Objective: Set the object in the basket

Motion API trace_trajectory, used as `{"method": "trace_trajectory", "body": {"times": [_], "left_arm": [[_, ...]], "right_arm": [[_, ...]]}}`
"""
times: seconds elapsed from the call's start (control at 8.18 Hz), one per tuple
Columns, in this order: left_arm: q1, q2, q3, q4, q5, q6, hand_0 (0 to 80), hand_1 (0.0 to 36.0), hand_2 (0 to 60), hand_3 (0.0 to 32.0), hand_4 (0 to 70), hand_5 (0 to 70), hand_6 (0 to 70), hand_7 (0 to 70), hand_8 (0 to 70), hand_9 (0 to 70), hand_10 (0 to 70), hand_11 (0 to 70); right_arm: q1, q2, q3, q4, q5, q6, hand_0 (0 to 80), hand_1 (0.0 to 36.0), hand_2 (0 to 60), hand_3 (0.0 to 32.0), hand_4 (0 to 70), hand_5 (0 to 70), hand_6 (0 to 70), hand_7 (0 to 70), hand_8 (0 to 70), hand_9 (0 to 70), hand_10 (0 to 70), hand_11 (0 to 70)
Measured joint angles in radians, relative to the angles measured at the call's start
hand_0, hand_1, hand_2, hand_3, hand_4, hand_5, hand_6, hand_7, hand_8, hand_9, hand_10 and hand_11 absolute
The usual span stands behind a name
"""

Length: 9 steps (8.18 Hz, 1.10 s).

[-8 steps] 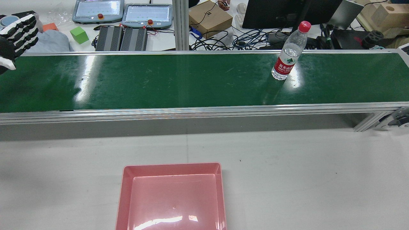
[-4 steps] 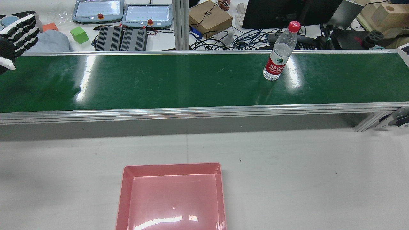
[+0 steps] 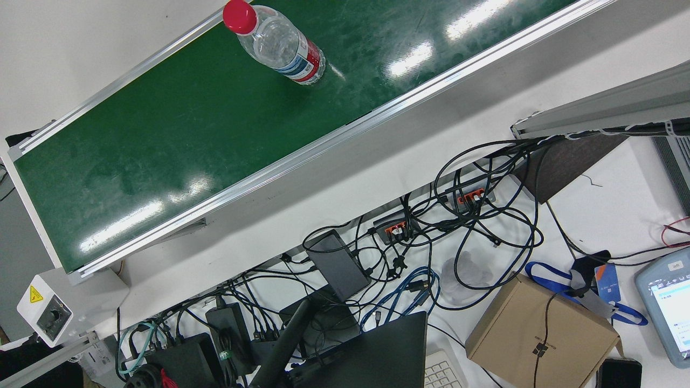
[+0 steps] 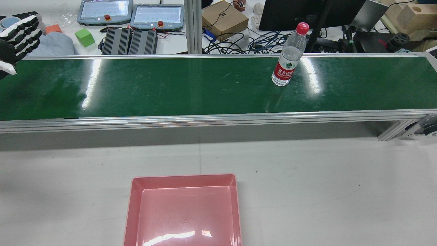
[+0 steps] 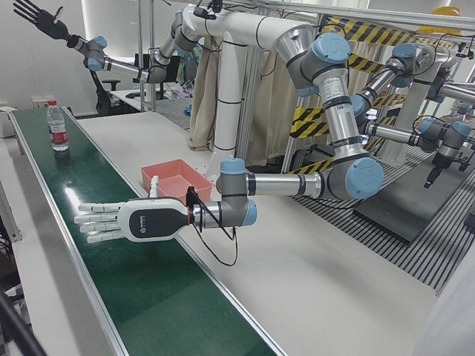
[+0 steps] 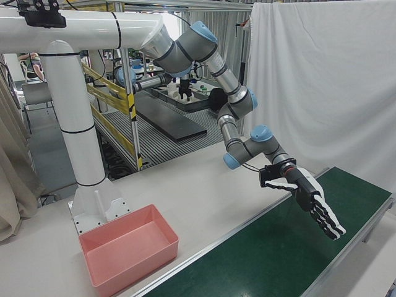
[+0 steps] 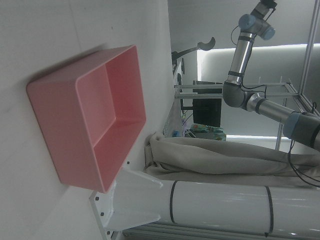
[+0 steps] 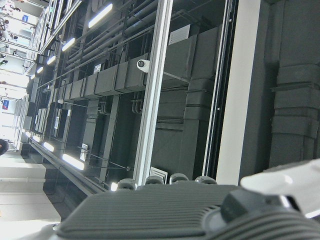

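A clear water bottle [image 4: 286,61] with a red cap and red label stands upright on the green conveyor belt [image 4: 170,89], right of its middle in the rear view; it also shows as bottle [image 3: 280,46] and bottle [image 5: 57,127]. My left hand [image 4: 15,44] hovers open and flat over the belt's far left end, well apart from the bottle; it is the same left hand [image 5: 130,221] and left hand [image 6: 312,204]. My right hand [image 5: 37,18] is raised high, fingers spread, holding nothing. The pink basket [image 4: 184,178] sits empty on the white table.
Beyond the belt lies a cluttered desk with two teach pendants [image 4: 157,15], a green cube [image 4: 84,37], a cardboard box [image 4: 223,18], cables and a monitor. Aluminium rails [image 4: 205,119] edge the belt. White tabletop [image 4: 307,177] lies between belt and basket.
The bottle has travelled leftward along the belt in the rear view, still upright. My left hand has stayed almost still at the left end.
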Motion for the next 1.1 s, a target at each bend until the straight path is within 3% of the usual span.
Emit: {"method": "trace_trajectory", "body": {"times": [0.98, 1.1], "left_arm": [[-0.007, 0.0, 0.0, 0.0, 0.0, 0.0, 49.6, 0.0, 0.0, 2.2, 3.9, 10.0, 0.5, 0.0, 5.3, 3.6, 1.4, 2.7], [-0.008, 0.0, 0.0, 0.0, 0.0, 0.0, 49.2, 0.0, 0.0, 3.0, 0.7, 9.6, 0.0, 0.0, 3.7, 2.9, 0.5, 1.5]], "right_arm": [[0.0, 0.0, 0.0, 0.0, 0.0, 0.0, 0.0, 0.0, 0.0, 0.0, 0.0, 0.0, 0.0, 0.0, 0.0, 0.0, 0.0, 0.0], [0.0, 0.0, 0.0, 0.0, 0.0, 0.0, 0.0, 0.0, 0.0, 0.0, 0.0, 0.0, 0.0, 0.0, 0.0, 0.0, 0.0, 0.0]]}}
